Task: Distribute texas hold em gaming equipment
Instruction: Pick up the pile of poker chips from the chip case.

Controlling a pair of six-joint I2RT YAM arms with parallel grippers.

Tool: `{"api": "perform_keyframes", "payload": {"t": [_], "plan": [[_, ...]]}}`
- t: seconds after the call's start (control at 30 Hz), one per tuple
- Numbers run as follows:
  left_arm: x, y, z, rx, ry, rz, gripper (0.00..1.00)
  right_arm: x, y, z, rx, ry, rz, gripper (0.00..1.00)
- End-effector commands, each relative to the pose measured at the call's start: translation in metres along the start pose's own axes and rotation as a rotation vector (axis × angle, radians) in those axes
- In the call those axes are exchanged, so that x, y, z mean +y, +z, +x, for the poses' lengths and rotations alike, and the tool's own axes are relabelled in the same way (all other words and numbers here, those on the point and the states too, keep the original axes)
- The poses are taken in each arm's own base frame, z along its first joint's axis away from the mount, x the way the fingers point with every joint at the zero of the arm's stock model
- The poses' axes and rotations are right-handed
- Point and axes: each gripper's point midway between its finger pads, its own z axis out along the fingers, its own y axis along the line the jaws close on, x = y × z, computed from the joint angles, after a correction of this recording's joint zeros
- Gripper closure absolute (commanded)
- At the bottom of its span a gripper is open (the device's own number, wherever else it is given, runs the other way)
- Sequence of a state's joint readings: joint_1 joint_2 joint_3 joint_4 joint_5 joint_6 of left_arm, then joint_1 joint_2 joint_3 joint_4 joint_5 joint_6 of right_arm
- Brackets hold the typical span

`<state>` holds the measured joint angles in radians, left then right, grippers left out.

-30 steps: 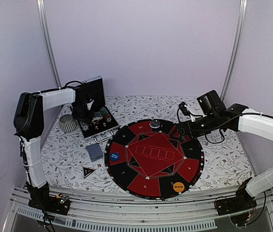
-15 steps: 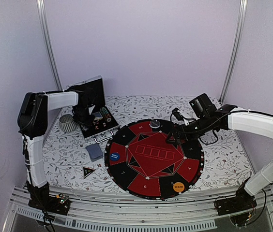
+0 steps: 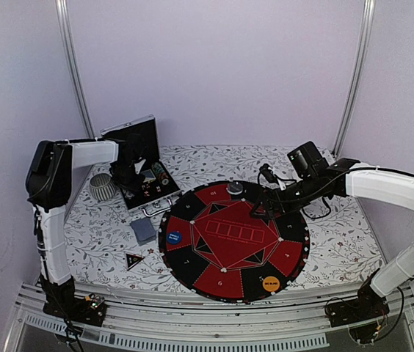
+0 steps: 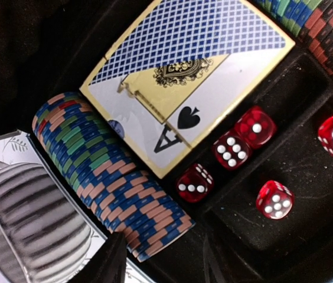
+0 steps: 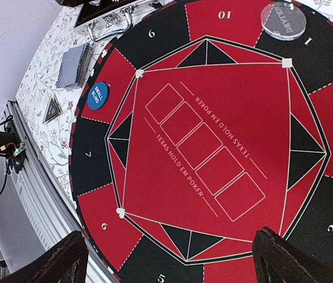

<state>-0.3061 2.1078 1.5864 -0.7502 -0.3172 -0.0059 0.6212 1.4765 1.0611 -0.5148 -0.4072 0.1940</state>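
Observation:
My left gripper [image 3: 134, 178] is inside the open case [image 3: 164, 192]. In the left wrist view it [image 4: 163, 268] is open, its dark fingertips [image 4: 111, 263] either side of the near end of a row of blue-and-tan striped poker chips [image 4: 104, 177]. A boxed card deck [image 4: 184, 76] and several red dice [image 4: 231, 150] lie beside the row. My right gripper [image 3: 263, 206] hovers open and empty over the mat [image 3: 234, 238], which fills the right wrist view [image 5: 202, 147]. The blue button [image 3: 174, 237], orange button [image 3: 270, 282], grey-blue card stack [image 3: 143, 230] and black triangular marker [image 3: 133, 259] lie still.
A clear round disc [image 3: 234, 188] sits on the mat's far edge. A ribbed silver container [image 3: 104, 188] stands left of the case. The case lid stands upright behind my left gripper. The table's front rail [image 3: 214, 323] runs close below the mat.
My right gripper has moved slightly left over the mat's far right part. My left gripper has shifted slightly inside the case.

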Motion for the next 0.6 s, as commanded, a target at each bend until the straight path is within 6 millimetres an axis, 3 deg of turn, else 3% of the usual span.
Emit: {"api": "perform_keyframes", "payload": {"t": [0.0,0.2,0.57], "plan": [[-0.004,-0.004,0.009,0.017,0.006,0.042,0.54,0.007,-0.004,-0.010,-0.026,-0.012,-0.027,0.01],[-0.005,-0.018,0.010,-0.006,0.020,0.015,0.54,0.007,-0.004,-0.009,-0.023,-0.012,-0.031,0.01],[0.014,-0.016,0.005,-0.015,0.026,-0.111,0.50,0.009,-0.003,-0.006,-0.004,-0.007,-0.048,0.01]]}}
